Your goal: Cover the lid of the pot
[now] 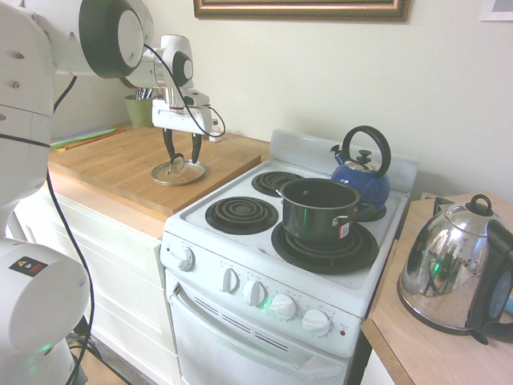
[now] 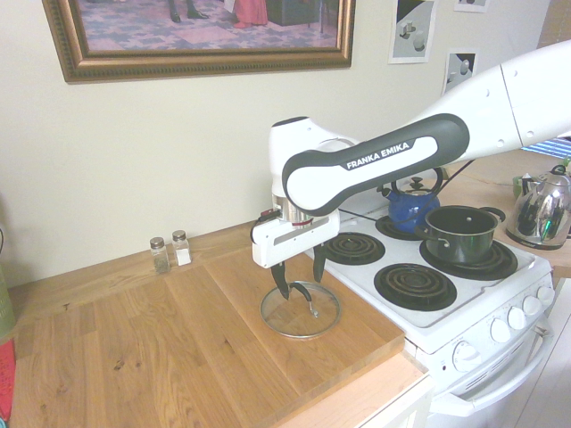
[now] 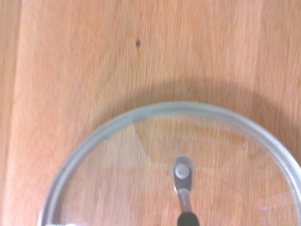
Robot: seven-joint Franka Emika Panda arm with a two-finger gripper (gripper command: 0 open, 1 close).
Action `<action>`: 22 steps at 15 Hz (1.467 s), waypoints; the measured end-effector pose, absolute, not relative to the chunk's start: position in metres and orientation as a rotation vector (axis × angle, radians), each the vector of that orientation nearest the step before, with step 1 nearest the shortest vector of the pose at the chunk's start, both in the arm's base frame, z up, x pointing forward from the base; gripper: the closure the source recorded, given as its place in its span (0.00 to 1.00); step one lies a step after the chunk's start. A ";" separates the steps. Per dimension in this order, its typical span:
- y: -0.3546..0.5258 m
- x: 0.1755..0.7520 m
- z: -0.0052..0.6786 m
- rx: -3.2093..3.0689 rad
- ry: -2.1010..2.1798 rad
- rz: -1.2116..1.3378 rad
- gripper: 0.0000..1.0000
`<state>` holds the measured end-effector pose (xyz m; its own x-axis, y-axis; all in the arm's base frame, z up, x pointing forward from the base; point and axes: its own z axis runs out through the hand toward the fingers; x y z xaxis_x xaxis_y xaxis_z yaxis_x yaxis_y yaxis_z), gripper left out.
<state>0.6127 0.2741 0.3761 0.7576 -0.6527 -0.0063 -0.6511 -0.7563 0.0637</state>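
Note:
The clear glass lid with its metal rim lies flat on the wooden counter, left of the stove. My gripper hangs just above it, open, its two dark fingers pointing down on either side of the lid's central handle. The wrist view looks straight down on the lid and its handle mount. The dark pot stands uncovered on the stove's front burner nearest the chrome kettle, well away from the gripper.
A blue kettle sits on the burner behind the pot. A chrome electric kettle stands on the counter beyond the stove. Salt and pepper shakers stand by the wall, and a green cup sits at the counter's back.

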 end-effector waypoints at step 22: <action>0.283 0.585 0.370 2.926 -1.030 -0.014 1.00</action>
